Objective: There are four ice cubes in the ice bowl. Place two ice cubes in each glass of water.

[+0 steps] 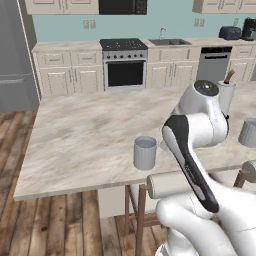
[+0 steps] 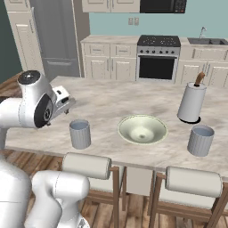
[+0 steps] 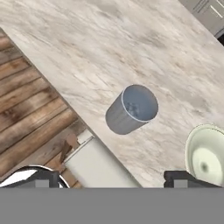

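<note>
Gripper (image 3: 112, 178) – fingertips seen spread wide at the hand view's lower edge, nothing pinched, held above the near glass (image 3: 131, 109) | near glass upright by the marble counter (image 2: 107, 104) front edge | ice bowl (image 2: 142, 129) set between it and the second glass (image 2: 200, 140) – pale specks inside near glass, unclear.

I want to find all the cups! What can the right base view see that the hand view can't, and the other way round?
The right base view adds the second glass on the right, the tall white holder and the stove. The hand view adds a look from above, down into the near glass. Both share that near glass, the ice bowl, the marble counter and a padded stool.
</note>
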Available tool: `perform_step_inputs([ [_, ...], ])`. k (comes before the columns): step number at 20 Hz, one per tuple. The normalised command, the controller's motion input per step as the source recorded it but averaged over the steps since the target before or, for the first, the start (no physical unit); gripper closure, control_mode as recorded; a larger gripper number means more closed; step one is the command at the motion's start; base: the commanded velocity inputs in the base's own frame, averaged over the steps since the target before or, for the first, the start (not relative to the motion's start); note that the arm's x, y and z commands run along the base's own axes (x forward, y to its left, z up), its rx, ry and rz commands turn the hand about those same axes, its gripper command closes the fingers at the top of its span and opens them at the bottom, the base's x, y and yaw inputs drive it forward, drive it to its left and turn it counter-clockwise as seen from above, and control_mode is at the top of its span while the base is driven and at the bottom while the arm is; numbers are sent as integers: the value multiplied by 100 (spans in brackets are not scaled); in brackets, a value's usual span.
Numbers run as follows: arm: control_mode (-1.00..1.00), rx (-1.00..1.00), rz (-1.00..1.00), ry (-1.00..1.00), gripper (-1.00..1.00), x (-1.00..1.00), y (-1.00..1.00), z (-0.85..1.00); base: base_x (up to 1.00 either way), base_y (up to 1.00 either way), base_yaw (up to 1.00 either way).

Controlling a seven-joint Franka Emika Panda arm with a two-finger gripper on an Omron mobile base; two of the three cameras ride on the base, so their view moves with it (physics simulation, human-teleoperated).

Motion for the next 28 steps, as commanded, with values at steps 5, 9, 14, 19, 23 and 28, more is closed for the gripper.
perform_step_inputs([
  [5, -100, 0, -10, -31, -100, -100, -31, 17, 0, 0, 0],
  [9, -100, 0, -9, -28, -100, -100, -30, 14, 0, 0, 0],
  [14, -100, 0, -11, -15, -100, -84, -46, 2, 0, 0, 0],
  [19, -100, 0, -11, -8, -100, -65, -51, 0, 0, 0, 0],
  [23, -100, 0, -13, -9, -100, -50, -46, 0, 0, 0, 0],
  [28, -100, 0, -16, -4, -100, -20, -45, -2, 0, 0, 0],
])
